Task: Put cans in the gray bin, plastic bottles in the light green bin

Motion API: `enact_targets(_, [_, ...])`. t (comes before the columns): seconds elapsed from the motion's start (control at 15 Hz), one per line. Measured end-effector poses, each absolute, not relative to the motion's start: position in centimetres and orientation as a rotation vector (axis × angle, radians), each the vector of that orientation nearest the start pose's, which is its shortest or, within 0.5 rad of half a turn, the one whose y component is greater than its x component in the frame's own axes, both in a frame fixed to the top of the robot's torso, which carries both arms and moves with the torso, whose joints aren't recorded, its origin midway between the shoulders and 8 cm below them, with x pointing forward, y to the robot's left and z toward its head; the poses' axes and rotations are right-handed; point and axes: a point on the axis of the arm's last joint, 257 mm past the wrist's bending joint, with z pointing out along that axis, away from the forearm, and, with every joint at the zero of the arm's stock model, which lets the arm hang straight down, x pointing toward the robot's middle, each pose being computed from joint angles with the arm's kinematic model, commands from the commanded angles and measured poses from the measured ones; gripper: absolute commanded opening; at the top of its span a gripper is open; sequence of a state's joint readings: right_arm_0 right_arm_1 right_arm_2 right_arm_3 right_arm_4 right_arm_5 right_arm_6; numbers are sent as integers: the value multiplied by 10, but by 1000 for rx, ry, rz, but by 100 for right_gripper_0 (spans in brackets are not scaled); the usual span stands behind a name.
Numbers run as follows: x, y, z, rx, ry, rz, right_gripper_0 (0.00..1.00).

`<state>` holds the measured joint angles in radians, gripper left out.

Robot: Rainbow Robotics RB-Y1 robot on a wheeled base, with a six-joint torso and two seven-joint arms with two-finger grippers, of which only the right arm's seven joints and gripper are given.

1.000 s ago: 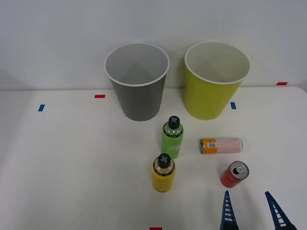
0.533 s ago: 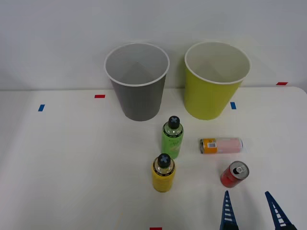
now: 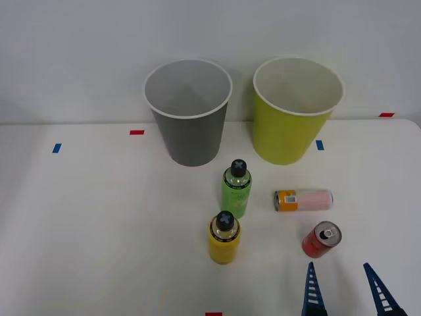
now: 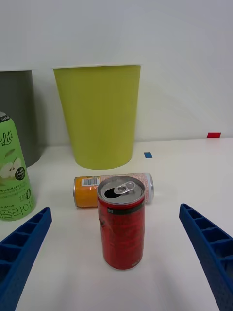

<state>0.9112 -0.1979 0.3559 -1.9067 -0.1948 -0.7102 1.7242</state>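
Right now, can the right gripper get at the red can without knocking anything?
Probably yes. The right gripper is open, and the red can stands upright straight ahead between its fingers. The pink can lies behind the red one, clear of the approach.

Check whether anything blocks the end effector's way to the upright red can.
Nothing visible does. The open right end effector sits just short of the upright red metal can, bare table between them. The pale pink can with an orange end lies on its side beyond the red one.

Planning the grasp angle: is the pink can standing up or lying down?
Lying down. The pink can rests on its side on the table, orange end toward the green bottle.
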Motion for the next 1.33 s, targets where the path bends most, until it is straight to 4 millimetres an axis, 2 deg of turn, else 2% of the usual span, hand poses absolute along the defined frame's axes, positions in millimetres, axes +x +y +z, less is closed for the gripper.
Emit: enact_targets(1.33, [257,-219,-245,46,1438,6,91])
